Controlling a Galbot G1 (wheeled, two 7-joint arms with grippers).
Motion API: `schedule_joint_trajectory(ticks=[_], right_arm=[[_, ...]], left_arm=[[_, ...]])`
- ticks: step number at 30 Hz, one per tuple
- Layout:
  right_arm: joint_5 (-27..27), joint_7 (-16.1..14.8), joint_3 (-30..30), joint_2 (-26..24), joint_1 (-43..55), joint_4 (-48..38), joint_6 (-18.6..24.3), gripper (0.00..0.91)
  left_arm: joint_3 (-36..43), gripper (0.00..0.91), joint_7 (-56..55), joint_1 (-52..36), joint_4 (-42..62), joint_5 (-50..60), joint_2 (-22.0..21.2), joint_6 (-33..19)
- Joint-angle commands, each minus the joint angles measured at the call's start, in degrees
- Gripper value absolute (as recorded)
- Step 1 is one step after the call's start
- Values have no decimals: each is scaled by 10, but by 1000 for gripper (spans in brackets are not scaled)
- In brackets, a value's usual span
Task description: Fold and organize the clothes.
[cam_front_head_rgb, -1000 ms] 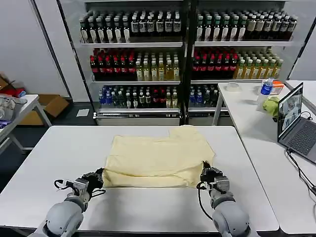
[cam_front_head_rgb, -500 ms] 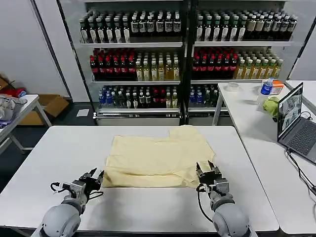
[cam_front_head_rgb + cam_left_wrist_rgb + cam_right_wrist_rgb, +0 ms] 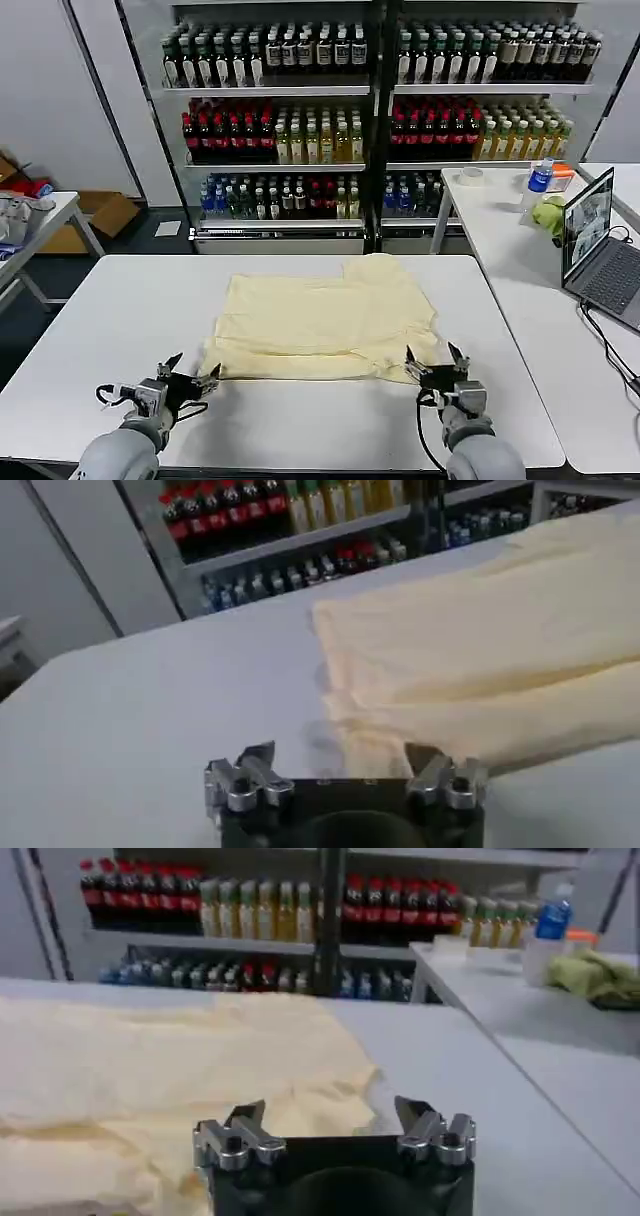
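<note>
The clothes are one pale yellow T-shirt (image 3: 320, 315) lying partly folded on the white table (image 3: 130, 310), its near edge doubled over. My left gripper (image 3: 187, 375) stands open just off the shirt's near left corner, apart from the cloth. Open too, my right gripper (image 3: 432, 360) sits at the near right corner, also clear of the fabric. In the left wrist view the shirt (image 3: 480, 650) spreads beyond the open left gripper (image 3: 340, 762). The right wrist view has the shirt (image 3: 150, 1068) ahead of the open right gripper (image 3: 330, 1116).
Shelves of bottles (image 3: 370, 110) stand behind the table. A second white table (image 3: 520, 250) at the right carries a laptop (image 3: 600, 250), a green cloth lump (image 3: 549, 213) and a blue bottle (image 3: 540, 178). A cardboard box (image 3: 95, 215) lies on the floor at the left.
Both grippers let go of the shirt's near corners, opened and drew back toward me. The shirt's near edge now lies flat on the table.
</note>
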Motion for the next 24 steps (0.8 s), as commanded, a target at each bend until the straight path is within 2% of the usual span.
schedule_joint_trajectory(ticks=[1, 6, 7, 8, 9, 10, 11, 12, 13, 14, 16, 24], right_arm=[[10, 1, 11, 14, -8, -15, -15, 907], [14, 4, -3, 21, 3, -29, -29, 907], [17, 5, -4, 21, 3, -29, -30, 907], [20, 5, -5, 21, 1, -29, -30, 907], [22, 6, -5, 21, 0, -29, -30, 826], [24, 7, -5, 20, -2, -29, -30, 645], [25, 7, -6, 20, -4, -29, -31, 433], [26, 7, -6, 19, -6, -29, -30, 232], [27, 7, -5, 19, -7, -28, -30, 141], [27, 7, -5, 19, -10, -27, -30, 40], [28, 7, -5, 19, -13, -23, -30, 0], [27, 7, -5, 18, -21, -12, -27, 0]], left_arm=[[3, 907, -4, -8, 5, -30, -6, 9], [6, 907, -4, -9, 12, -29, -5, 8], [6, 836, -4, -8, 12, -29, -5, 6], [5, 343, -4, -7, 12, -29, -5, 4], [5, 252, -3, -5, 11, -29, -5, 3], [5, 151, -3, -5, 11, -29, -6, 2], [5, 111, -3, -3, 11, -29, -6, 2], [5, 101, -2, -2, 11, -28, -6, 1], [5, 101, -2, -1, 11, -28, -6, 1], [5, 60, -1, 1, 10, -27, -6, 1], [5, 10, 3, 3, 10, -26, -7, -1], [6, 10, 6, 13, 5, -23, -10, -7]])
